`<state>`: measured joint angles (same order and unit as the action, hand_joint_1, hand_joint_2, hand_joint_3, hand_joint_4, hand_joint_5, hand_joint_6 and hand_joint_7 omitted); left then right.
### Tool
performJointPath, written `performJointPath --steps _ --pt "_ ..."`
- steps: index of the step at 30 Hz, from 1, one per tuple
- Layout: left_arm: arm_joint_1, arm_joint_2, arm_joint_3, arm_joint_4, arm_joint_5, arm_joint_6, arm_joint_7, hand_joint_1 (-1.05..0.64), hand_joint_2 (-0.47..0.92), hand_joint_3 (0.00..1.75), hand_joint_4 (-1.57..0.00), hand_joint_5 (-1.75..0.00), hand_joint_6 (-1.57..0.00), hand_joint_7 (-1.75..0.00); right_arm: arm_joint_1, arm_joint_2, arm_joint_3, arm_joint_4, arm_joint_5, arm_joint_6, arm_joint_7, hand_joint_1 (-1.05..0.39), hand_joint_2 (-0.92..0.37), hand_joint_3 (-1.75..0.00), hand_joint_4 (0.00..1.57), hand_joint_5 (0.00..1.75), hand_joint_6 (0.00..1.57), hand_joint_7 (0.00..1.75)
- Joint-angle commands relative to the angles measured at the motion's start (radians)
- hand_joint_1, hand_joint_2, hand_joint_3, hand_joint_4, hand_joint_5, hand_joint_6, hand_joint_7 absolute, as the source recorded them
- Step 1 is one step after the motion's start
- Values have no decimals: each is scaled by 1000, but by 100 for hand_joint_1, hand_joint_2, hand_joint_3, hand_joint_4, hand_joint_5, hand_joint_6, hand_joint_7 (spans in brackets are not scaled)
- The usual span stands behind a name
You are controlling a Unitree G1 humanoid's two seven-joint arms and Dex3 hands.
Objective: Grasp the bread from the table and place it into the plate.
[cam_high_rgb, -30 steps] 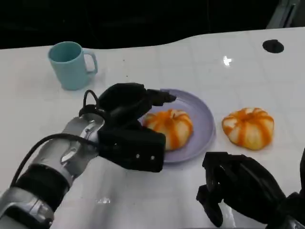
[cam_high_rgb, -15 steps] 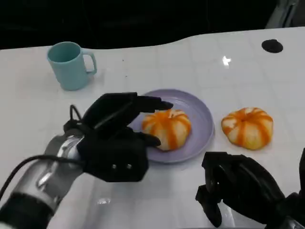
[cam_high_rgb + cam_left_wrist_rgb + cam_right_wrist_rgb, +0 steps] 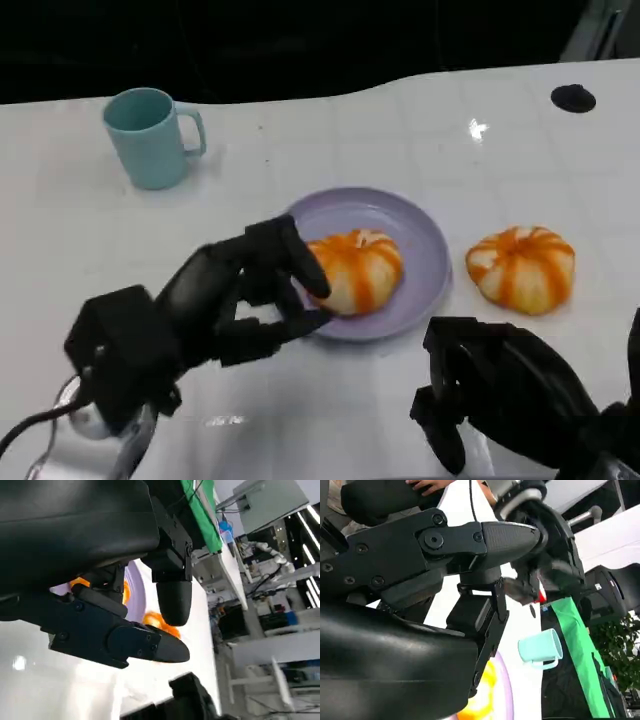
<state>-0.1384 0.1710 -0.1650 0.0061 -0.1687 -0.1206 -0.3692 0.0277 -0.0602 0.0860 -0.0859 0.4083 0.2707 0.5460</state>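
One orange-striped round bread bun (image 3: 353, 270) already sat in the lilac round plate (image 3: 425, 243). Second striped bun (image 3: 520, 267) lay on the white surface (image 3: 330, 130), directly beyond the right hand (image 3: 510, 395), fingers curled, empty. Left hand (image 3: 215, 305) hovered closing, empty, beside plate's near rim.

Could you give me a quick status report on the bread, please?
Left hand closing beside the plate, holding nothing. One bread on plate, second bread on table. Right hand idle.
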Motion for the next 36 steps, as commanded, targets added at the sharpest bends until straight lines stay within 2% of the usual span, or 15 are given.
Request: performJointPath --steps 1,4,12,19,36 --pt "104 -13 37 -100 -140 120 -41 -65 92 23 -62 -175 -47 -175 -3 -9 -10 -4 8 1 0 -91 -92 -35 129 158 110 152" --pt "206 -25 54 -171 -232 180 -59 -60 92 28 -68 -175 -51 -175 -1 -10 -7 -7 3 -3 0 -92 -92 -35 129 159 110 152" --pt "333 -52 71 -241 -278 239 -60 -63 92 31 -81 -175 -60 -175 0 -14 -7 -11 -1 -5 -1 -93 -92 -36 129 159 110 153" --pt "343 -82 72 -194 -270 225 -68 -64 92 26 -90 -175 -69 -175 -11 -19 -20 7 9 -3 8 -92 -92 -36 129 159 110 152" --pt "321 -93 88 -142 -259 197 -97 -65 92 23 -89 -175 -68 -175 -22 -14 -29 37 5 -17 11 -93 -92 -35 128 160 110 153"
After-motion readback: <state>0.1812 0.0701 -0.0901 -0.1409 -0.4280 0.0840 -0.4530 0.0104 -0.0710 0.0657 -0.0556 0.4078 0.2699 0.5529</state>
